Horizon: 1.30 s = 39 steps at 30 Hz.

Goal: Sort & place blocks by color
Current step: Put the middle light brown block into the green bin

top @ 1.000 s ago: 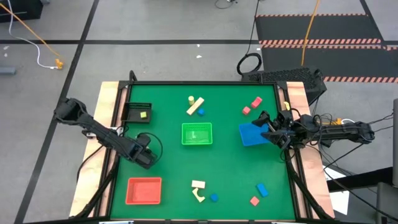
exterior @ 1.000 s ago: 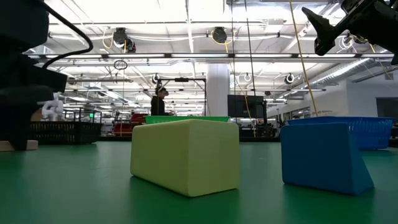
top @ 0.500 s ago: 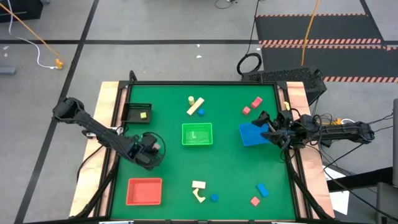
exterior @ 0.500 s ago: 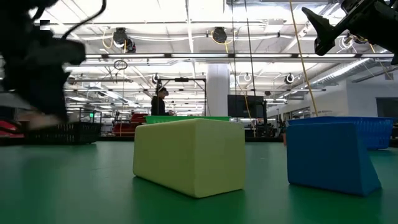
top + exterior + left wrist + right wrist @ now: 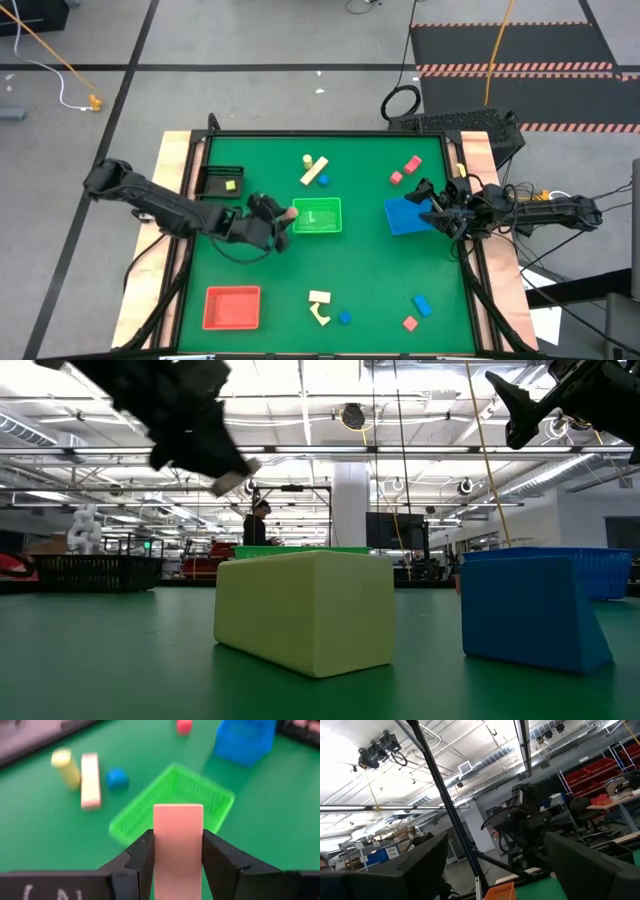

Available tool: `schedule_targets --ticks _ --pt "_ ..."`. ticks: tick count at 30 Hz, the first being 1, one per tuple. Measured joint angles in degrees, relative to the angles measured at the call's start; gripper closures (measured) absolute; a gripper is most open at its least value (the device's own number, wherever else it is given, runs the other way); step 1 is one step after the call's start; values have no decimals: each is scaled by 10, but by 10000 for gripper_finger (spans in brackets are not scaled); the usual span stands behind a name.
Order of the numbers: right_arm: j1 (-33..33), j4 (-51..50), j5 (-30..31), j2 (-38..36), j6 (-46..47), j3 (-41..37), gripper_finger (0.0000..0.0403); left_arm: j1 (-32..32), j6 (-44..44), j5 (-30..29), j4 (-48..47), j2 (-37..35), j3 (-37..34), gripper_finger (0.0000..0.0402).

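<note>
Just beside the green tray's (image 5: 317, 216) left edge, above the counter (image 5: 270, 270), the left end effector (image 5: 284, 216) is clamped on a pink bar block (image 5: 177, 847), one finger (image 5: 141, 860) against each long side; the bar stands upright in the left wrist view; at the counter's right edge, by the blue tray (image 5: 405, 215), the right end effector (image 5: 428, 205) hangs with its fingers parted, holding nothing.

pink bar block (image 5: 177, 847) | upright in left pincer (image 5: 177, 851) | others scattered on mat
</note>
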Motion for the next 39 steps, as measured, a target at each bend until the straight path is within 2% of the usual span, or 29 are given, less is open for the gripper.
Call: schedule_targets --ticks 7,19,26,34,39 --pt "0 0 0 0 0 0 78 30 180 14 202 65 0 264" --pt "0 0 0 0 0 0 78 33 321 9 473 207 0 264" --pt "0 0 0 0 0 0 78 44 301 -3 512 255 -5 263" --pt "0 0 0 0 0 0 78 46 282 -30 520 254 -25 261" --pt "0 0 0 0 0 0 78 50 245 -31 515 254 -34 232"
